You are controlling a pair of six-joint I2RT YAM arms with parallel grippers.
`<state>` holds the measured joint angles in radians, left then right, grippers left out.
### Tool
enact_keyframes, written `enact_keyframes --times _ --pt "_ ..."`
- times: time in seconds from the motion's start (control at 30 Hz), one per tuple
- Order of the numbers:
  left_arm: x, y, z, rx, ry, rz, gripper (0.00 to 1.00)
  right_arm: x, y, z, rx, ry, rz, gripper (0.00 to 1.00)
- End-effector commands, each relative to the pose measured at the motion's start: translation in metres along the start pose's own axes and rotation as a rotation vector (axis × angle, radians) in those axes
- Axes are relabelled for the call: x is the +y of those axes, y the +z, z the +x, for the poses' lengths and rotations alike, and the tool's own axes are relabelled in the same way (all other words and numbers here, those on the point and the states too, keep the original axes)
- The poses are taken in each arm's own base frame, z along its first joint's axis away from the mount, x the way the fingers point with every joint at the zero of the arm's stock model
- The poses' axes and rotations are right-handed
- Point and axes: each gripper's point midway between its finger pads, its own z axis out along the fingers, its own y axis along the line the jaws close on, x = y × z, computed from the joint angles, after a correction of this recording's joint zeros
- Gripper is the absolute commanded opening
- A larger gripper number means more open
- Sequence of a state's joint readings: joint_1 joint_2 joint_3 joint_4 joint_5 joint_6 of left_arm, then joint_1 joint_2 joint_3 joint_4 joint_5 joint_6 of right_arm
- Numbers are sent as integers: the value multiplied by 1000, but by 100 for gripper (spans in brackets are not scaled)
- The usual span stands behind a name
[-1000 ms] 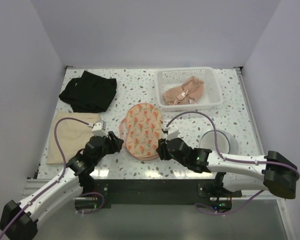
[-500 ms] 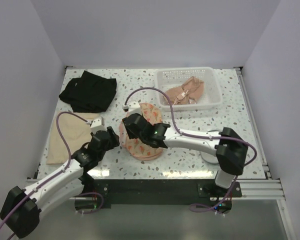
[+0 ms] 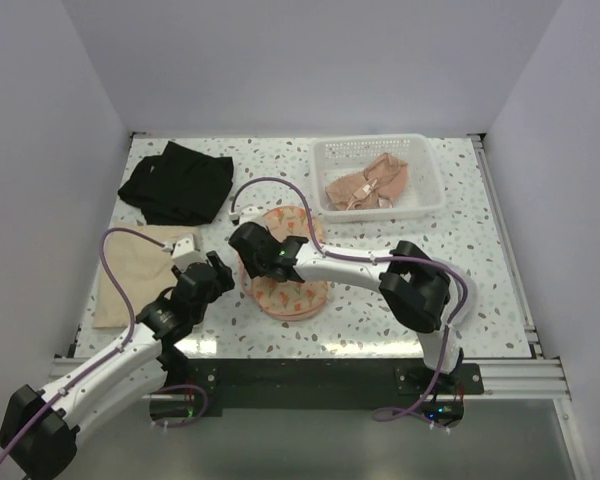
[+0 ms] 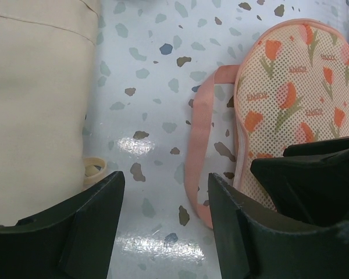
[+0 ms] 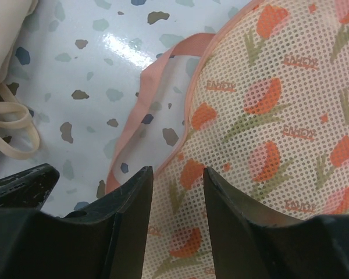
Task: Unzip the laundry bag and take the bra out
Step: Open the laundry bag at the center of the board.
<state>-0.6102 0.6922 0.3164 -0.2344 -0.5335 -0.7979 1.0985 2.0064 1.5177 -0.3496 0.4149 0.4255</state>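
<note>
The laundry bag (image 3: 292, 290) is a round mesh pouch with orange tulips and a pink rim, lying at the table's near middle. No bra shows through its mesh. My right gripper (image 3: 252, 258) has reached across it and hangs over its left edge. In the right wrist view the right gripper (image 5: 177, 174) is open above the bag (image 5: 279, 104), beside its pink loop (image 5: 145, 93). In the left wrist view my left gripper (image 4: 166, 192) is open over bare table, just left of that loop (image 4: 200, 145) and the bag (image 4: 291, 87), holding nothing.
A white basket (image 3: 428, 200) at the back right holds peach strappy garments. A black garment (image 3: 175, 185) lies at the back left. A folded beige cloth (image 3: 130, 275) lies left of my left gripper, with a thin beige strap (image 5: 11, 133) beside it.
My right arm has swung from the bag's near right side across the bag to its left edge. My left gripper has opened wider and drawn slightly left.
</note>
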Motion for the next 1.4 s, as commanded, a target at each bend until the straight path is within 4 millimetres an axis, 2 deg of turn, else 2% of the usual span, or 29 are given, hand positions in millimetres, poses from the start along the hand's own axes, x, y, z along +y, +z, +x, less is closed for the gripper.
enact_keyframes --times 0.0,0.4,0.67,0.73,0.97,1.0,1.03,1.13,1.27,1.3,1.37 --pt "-5 -2 -15 -50 -41 0 65 10 -4 -18 -25 4 -41 44" --pt "0 -5 -21 -64 -45 -28 66 7 24 -12 13 29 -29 43" --pt "3 -6 -20 -63 -39 -38 68 2 36 -8 38 39 -12 25" --pt "3 -6 -20 -62 -36 -41 68 3 38 -6 46 37 -17 17" --pt "6 -6 -18 -60 -35 -46 68 3 44 2 74 39 -7 7" --pt "5 -6 -18 -60 -35 -44 68 2 44 3 76 41 -7 1" --pt "6 -7 -18 -60 -36 -45 68 3 44 3 78 43 -10 0" --pt "7 -7 -18 -62 -35 -48 68 5 40 0 65 56 -26 0" --pt "7 -7 -19 -65 -36 -49 68 3 25 -6 30 73 -50 0" --pt "7 -7 -19 -67 -37 -49 68 4 16 -17 0 90 -65 0" --pt "8 -7 -19 -66 -34 -52 68 4 8 -15 -8 95 -80 0"
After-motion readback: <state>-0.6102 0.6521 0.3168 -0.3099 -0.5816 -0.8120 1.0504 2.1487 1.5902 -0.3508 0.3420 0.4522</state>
